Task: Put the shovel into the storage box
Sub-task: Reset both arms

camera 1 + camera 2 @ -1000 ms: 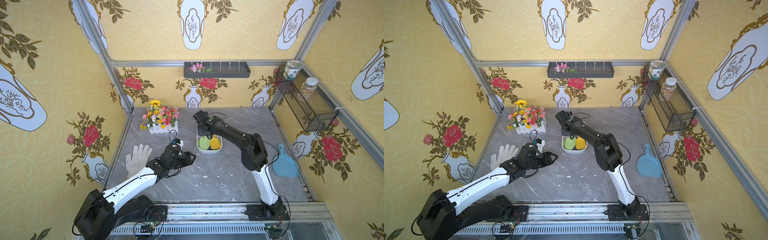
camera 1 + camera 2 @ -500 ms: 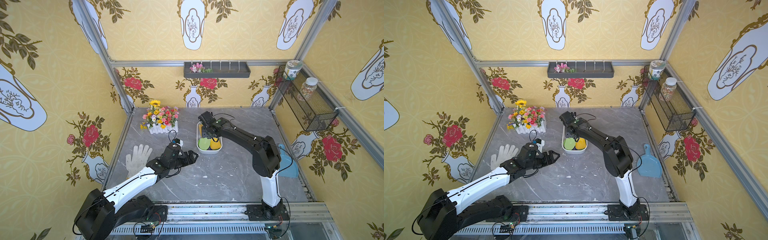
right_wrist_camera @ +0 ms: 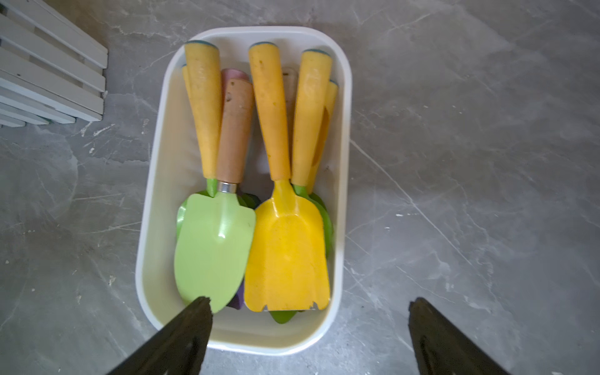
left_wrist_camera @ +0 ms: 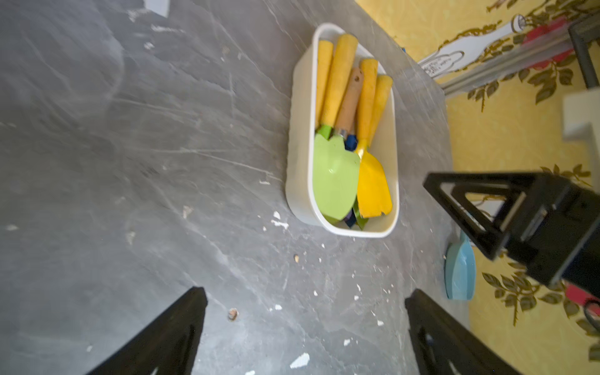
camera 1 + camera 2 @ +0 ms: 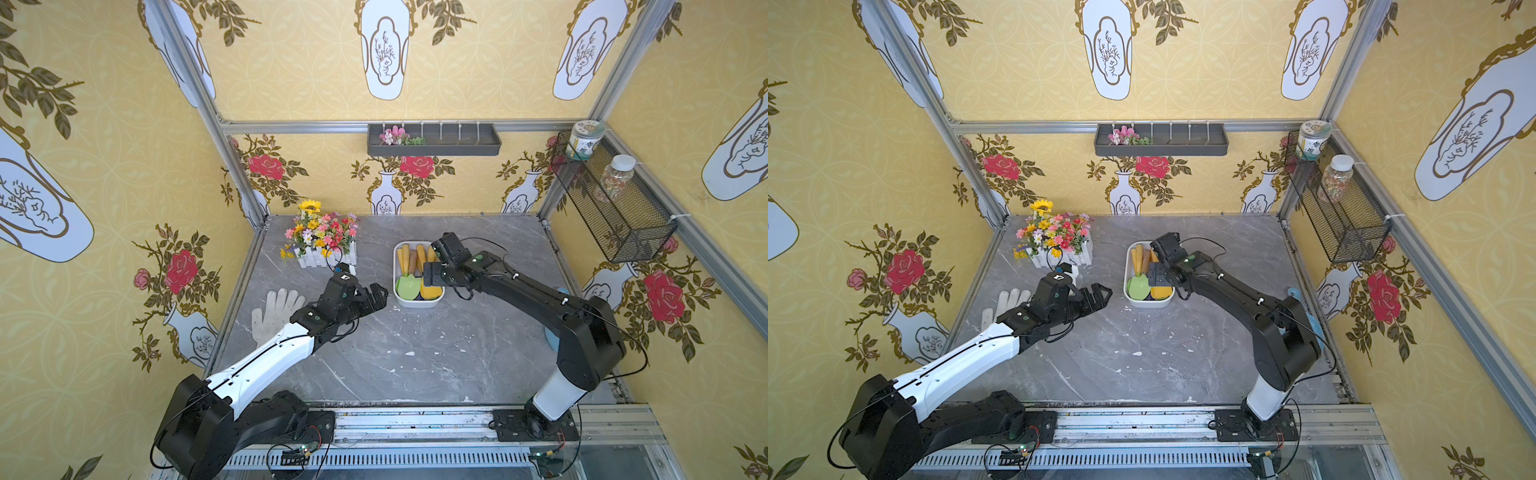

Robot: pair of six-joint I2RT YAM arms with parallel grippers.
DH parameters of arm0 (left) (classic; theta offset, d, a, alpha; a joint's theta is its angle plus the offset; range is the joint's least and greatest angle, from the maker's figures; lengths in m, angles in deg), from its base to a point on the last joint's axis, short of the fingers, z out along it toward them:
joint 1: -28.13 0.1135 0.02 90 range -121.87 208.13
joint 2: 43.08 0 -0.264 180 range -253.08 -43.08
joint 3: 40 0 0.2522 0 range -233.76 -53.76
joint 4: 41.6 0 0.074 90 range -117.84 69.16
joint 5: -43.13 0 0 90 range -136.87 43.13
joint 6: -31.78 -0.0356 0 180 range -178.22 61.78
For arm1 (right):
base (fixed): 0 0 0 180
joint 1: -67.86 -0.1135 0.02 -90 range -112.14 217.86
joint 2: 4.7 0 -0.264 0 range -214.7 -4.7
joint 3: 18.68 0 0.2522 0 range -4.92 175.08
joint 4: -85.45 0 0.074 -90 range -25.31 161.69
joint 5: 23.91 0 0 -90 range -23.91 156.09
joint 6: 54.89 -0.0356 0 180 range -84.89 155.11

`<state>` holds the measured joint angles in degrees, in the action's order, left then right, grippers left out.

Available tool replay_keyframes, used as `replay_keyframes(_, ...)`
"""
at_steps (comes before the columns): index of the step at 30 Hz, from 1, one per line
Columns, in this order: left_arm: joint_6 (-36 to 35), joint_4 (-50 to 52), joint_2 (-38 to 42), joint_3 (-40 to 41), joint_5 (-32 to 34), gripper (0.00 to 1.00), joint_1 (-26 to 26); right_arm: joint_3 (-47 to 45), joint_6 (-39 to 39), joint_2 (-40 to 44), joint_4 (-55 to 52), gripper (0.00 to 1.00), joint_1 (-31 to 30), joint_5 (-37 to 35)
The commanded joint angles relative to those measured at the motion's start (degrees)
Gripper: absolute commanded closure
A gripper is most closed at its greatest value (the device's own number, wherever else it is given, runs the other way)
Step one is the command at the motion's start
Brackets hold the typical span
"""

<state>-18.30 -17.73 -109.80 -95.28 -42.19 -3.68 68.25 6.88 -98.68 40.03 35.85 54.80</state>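
Observation:
The white storage box [image 5: 417, 302] [image 5: 1148, 304] [image 3: 344, 130] [image 4: 293, 130] stands mid-table with several shovels lying in it, handles toward the back wall. On top lie a green-bladed shovel [image 3: 214, 246] [image 5: 406, 286] and a yellow-bladed shovel [image 3: 287, 246] [image 4: 373, 191]. My right gripper [image 5: 432, 274] [image 5: 1156, 276] [image 3: 308, 302] hangs open over the box's near right part, holding nothing. My left gripper [image 5: 376, 297] [image 5: 1100, 297] [image 4: 305, 293] is open and empty above bare table, left of the box and apart from it.
A flower pot with a white fence [image 5: 322, 245] stands at the back left. A white glove [image 5: 276, 311] lies behind my left arm and a blue dustpan [image 5: 1312, 328] [image 4: 459, 272] by the right wall. A dark grey tray [image 5: 434, 141] and a wire basket [image 5: 615, 208] hang on the walls. White crumbs dot the table.
My right gripper drew back from the box's far end to its near right part and opened. My left gripper opened and edged toward the back wall.

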Motion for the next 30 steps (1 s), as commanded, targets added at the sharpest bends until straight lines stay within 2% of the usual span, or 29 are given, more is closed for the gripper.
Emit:
replay_keyframes(1,-3.69,2.78,-0.76,-1.36,5.13,0.00,2.30,-3.54,1.11,3.47,2.71,0.03,2.95,1.25)
replay_keyframes(5,-7.44,2.70,-0.72,-2.09,13.84,0.00,5.26,-7.36,1.86,6.55,3.18,0.03,9.14,-2.02)
replay_keyframes(10,-14.29,-2.35,0.20,-0.83,21.57,0.00,11.81,-15.05,4.19,11.97,9.73,0.03,14.99,-7.70)
replay_keyframes(12,-18.91,-6.12,0.76,1.05,24.81,0.00,13.48,-19.03,6.05,14.31,14.65,0.03,16.46,-10.22)
replay_keyframes(15,-28.62,-19.14,3.19,8.50,31.37,0.00,14.16,-25.18,8.29,17.60,22.24,0.03,17.13,-15.44)
replay_keyframes(17,-32.94,-28.34,4.63,13.49,31.47,0.00,16.46,-29.14,9.53,19.70,27.27,0.03,17.76,-17.34)
replay_keyframes(20,-30.67,-30.93,3.73,16.15,27.66,0.00,23.11,-34.78,13.23,21.85,34.22,0.03,18.21,-20.10)
replay_keyframes(22,-30.03,-32.83,1.71,17.65,28.11,0.00,25.59,-37.45,15.03,22.26,37.74,0.03,18.72,-22.60)
replay_keyframes(26,-30.24,-42.93,-0.42,22.34,26.83,0.00,28.32,-41.88,16.17,22.33,44.42,0.03,20.99,-21.92)
replay_keyframes(30,-33.19,-52.39,-2.60,26.30,26.08,0.00,28.43,-46.67,20.16,22.96,54.45,0.03,21.11,-21.00)
